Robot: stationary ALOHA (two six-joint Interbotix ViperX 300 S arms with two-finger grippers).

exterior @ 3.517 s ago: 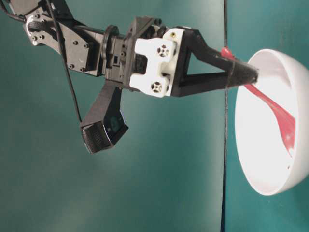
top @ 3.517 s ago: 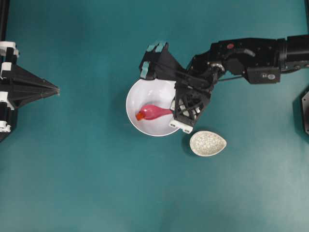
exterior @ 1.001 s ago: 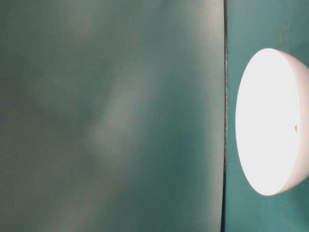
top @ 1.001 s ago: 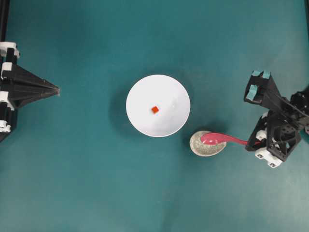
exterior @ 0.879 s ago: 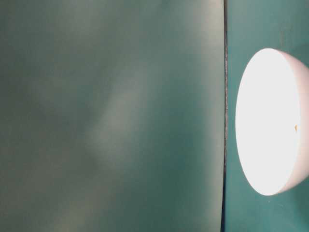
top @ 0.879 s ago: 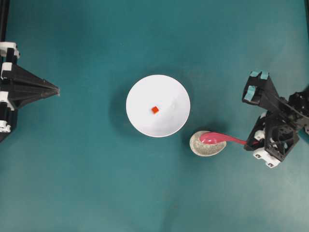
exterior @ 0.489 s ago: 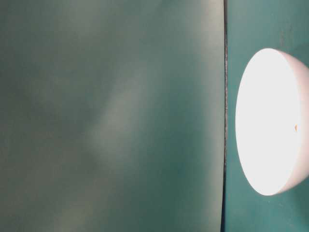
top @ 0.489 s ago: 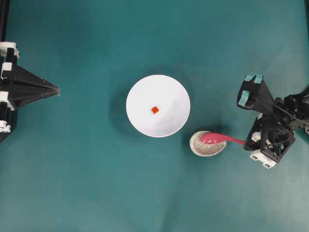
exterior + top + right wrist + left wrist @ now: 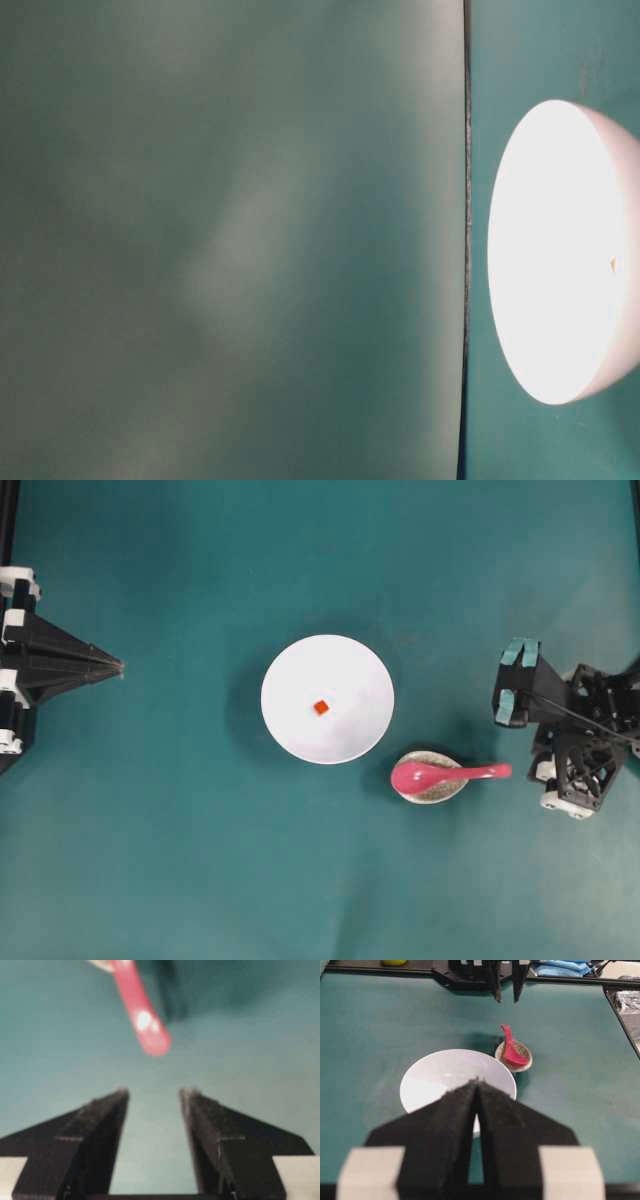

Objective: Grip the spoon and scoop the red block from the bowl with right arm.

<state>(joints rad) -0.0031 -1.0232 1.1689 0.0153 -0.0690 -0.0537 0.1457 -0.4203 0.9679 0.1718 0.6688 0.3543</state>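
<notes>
From overhead, the right claw [image 9: 543, 742] sits at the right edge of the teal worktop [image 9: 200, 860] with its jaws spread wide and nothing between them. The spoon [image 9: 445, 774] lies free just to the claw's left, its scoop resting in a small speckled dish [image 9: 430, 790] and its handle tip pointing back toward the claw. Farther left is the white bowl [image 9: 290, 730] with the red block [image 9: 321, 707] near its centre. The left claw [image 9: 110, 666] rests at the far left edge, jaws pressed together.

The table-level view shows only the bowl's [image 9: 600, 380] bright side against blurred teal.

Through the left wrist camera, the closed left claw [image 9: 477, 1085] points at the bowl [image 9: 420, 1085]; beyond it the spoon [image 9: 511, 1047] lies in the dish [image 9: 526, 1062], with the right claw [image 9: 505, 996] beyond that. Blue and yellow objects sit past the worktop's far edge, too cropped to identify.

The right wrist camera shows the right claw [image 9: 152, 1095] wide apart, the spoon's [image 9: 142, 1015] handle just ahead, untouched. No writing is legible.
</notes>
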